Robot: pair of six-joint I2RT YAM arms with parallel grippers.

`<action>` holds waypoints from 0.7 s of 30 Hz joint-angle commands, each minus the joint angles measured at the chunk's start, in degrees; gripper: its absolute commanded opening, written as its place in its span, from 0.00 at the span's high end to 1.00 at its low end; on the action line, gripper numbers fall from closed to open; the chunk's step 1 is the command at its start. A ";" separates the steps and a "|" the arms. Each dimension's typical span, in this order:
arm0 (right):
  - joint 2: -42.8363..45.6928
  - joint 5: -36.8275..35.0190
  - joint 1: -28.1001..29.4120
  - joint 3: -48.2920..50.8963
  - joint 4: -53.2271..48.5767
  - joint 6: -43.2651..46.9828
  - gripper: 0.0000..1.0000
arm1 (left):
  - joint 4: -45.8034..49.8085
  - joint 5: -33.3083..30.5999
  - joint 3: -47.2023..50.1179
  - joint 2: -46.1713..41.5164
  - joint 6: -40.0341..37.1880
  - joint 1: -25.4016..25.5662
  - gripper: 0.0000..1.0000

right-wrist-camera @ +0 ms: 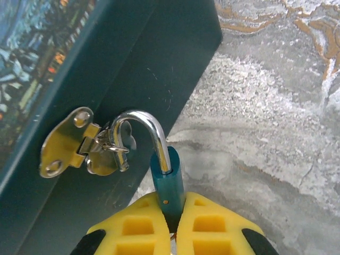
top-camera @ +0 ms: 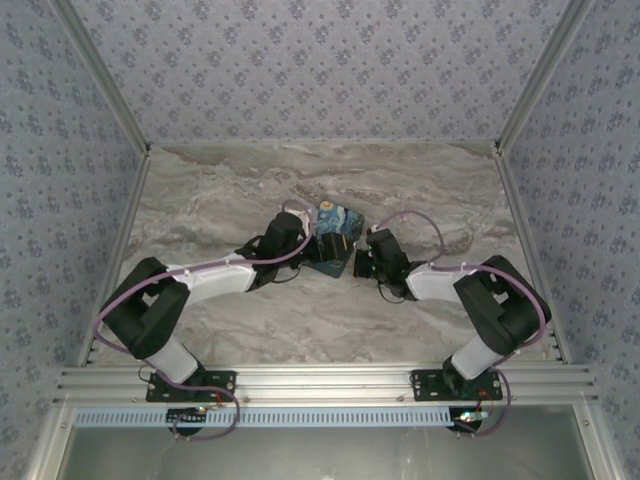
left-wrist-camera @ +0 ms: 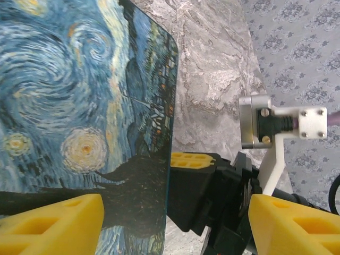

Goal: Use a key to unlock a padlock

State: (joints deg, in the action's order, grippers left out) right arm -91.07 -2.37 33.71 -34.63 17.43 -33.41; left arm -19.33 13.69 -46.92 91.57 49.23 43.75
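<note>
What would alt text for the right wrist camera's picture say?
The right gripper pinches a small teal padlock between yellow fingers; its silver shackle hooks through a metal latch on a dark teal box. Grey marbled tabletop lies behind.

The padlock (right-wrist-camera: 169, 183) has a glossy teal body and polished metal shackle (right-wrist-camera: 152, 126); the hasp (right-wrist-camera: 66, 149) is shiny metal, the table (right-wrist-camera: 265, 117) marbled stone.
</note>
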 commanded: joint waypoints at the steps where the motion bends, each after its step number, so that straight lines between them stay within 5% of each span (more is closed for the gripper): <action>1: -0.78 0.14 -0.90 -2.59 0.51 0.98 0.93 | 10.75 1.14 3.67 4.35 2.71 1.56 0.27; 21: 2.98 -4.59 -3.37 -0.81 -4.86 2.51 0.93 | 11.66 0.20 5.21 2.11 2.69 0.65 0.27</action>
State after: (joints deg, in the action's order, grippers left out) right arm -91.18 -4.73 31.03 -36.75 14.76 -31.90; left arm -21.28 13.28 -46.00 91.55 49.63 44.27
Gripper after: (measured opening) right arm 0.082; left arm 0.731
